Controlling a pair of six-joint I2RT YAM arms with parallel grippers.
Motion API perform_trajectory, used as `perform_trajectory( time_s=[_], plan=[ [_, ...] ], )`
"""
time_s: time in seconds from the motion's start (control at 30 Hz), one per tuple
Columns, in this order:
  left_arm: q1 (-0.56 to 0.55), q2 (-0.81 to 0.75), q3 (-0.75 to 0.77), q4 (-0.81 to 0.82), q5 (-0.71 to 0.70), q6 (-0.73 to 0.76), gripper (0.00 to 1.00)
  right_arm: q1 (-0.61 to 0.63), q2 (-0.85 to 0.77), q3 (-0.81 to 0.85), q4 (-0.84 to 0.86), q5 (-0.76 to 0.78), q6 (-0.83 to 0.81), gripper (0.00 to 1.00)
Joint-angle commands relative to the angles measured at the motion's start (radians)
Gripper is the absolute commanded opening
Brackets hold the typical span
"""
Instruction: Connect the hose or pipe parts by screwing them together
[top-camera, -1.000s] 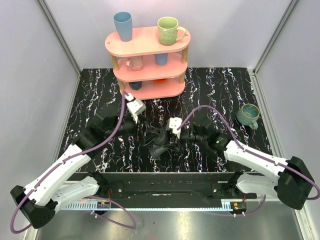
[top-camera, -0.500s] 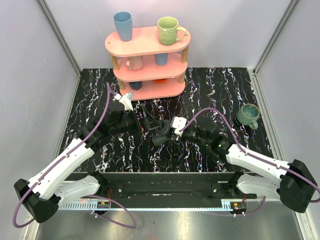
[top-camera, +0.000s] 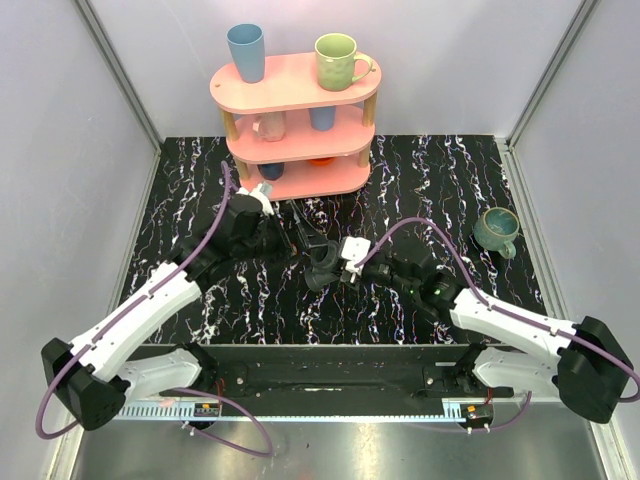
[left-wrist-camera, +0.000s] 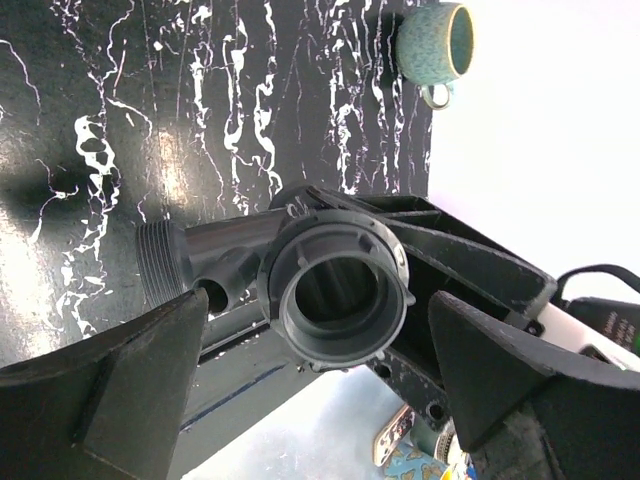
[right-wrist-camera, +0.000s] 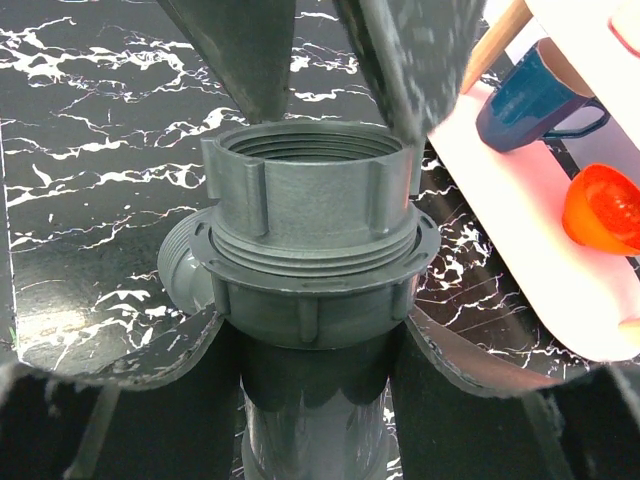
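The table is black with white streaks. White walls stand around it. A pink shelf is at the back. The right tool holds the black pipe near the middle. The left tool is wide open around the pipe's round end.

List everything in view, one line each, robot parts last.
table: 1, black with white veins, under everything
shelf: 1, pink, three tiers, far side
tumbler: 1, light blue, top tier
green mug: 1, green, top tier
pink mug: 1, pink, middle tier
blue cup: 1, blue, middle tier
dark blue mug: 1, dark blue, bottom tier
orange object: 1, orange, bottom tier
teal mug: 1, teal, table's right side
pipe fitting: 1, dark grey, T-shaped, centre
cables: 2, purple, along the arms
left gripper: 1, black, open around the pipe fitting
right gripper: 1, black, shut on the pipe fitting
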Motion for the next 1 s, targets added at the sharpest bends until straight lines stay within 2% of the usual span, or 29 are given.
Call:
perform_trajectory(
  time_s=[0.0, 0.2, 0.23, 0.27, 0.3, 0.33, 0.43, 0.47, 0.5, 0.57, 0.6, 0.67, 0.7, 0.77, 0.8, 0.83, 0.87, 0.9, 0.97],
  plan=[
    [0.005, 0.036, 0.045, 0.028, 0.0, -0.014, 0.94, 0.024, 0.019, 0.062, 0.021, 0.014, -0.027, 0.0],
    [0.005, 0.083, 0.021, 0.068, 0.075, 0.039, 0.82, 0.04, 0.024, 0.068, 0.009, 0.017, -0.012, 0.0],
    [0.005, 0.073, -0.007, 0.088, 0.087, 0.068, 0.7, 0.04, 0.029, 0.08, -0.007, 0.016, -0.007, 0.0],
    [0.004, 0.063, -0.025, 0.16, 0.104, 0.111, 0.66, 0.04, 0.035, 0.087, -0.016, 0.014, -0.003, 0.0],
    [0.004, 0.052, -0.044, 0.198, 0.136, 0.212, 0.58, 0.04, 0.045, 0.094, -0.028, 0.011, 0.003, 0.0],
    [0.004, 0.014, -0.091, 0.231, 0.144, 0.257, 0.44, 0.04, 0.05, 0.12, -0.063, -0.01, 0.028, 0.0],
    [0.005, -0.083, -0.206, 0.426, 0.184, 0.432, 0.29, 0.04, 0.059, 0.174, -0.131, -0.108, 0.075, 0.0],
    [0.005, -0.106, -0.235, 0.473, 0.223, 0.487, 0.29, 0.04, 0.062, 0.186, -0.146, -0.137, 0.085, 0.0],
    [0.005, -0.123, -0.263, 0.517, 0.333, 0.609, 0.29, 0.04, 0.062, 0.198, -0.16, -0.167, 0.092, 0.0],
    [0.005, -0.154, -0.317, 0.602, 0.473, 0.732, 0.26, 0.04, 0.067, 0.218, -0.178, -0.249, 0.105, 0.0],
    [0.005, -0.154, -0.33, 0.613, 0.647, 0.88, 0.26, 0.038, 0.069, 0.223, -0.178, -0.276, 0.109, 0.0],
    [0.005, -0.143, -0.346, 0.614, 0.762, 0.993, 0.2, 0.029, 0.078, 0.232, -0.175, -0.358, 0.132, 0.0],
    [0.005, -0.138, -0.344, 0.613, 0.797, 1.061, 0.2, 0.027, 0.093, 0.235, -0.177, -0.381, 0.141, 0.0],
    [0.007, -0.131, -0.328, 0.587, 0.788, 1.112, 0.26, 0.027, 0.111, 0.24, -0.174, -0.42, 0.163, 0.0],
    [0.007, -0.131, -0.323, 0.582, 0.822, 1.135, 0.58, 0.027, 0.119, 0.24, -0.174, -0.422, 0.169, 0.0],
    [0.007, -0.135, -0.306, 0.562, 0.843, 1.146, 0.73, 0.027, 0.121, 0.229, -0.172, -0.412, 0.174, 0.0],
    [0.007, -0.138, -0.292, 0.544, 0.837, 1.15, 0.8, 0.027, 0.119, 0.222, -0.172, -0.402, 0.174, 0.0],
    [0.007, -0.146, -0.279, 0.533, 0.774, 1.141, 0.88, 0.027, 0.107, 0.213, -0.172, -0.388, 0.174, 0.0],
    [0.007, -0.167, -0.239, 0.455, 0.69, 1.126, 0.98, 0.027, 0.092, 0.174, -0.163, -0.342, 0.168, 0.0]
  ],
)
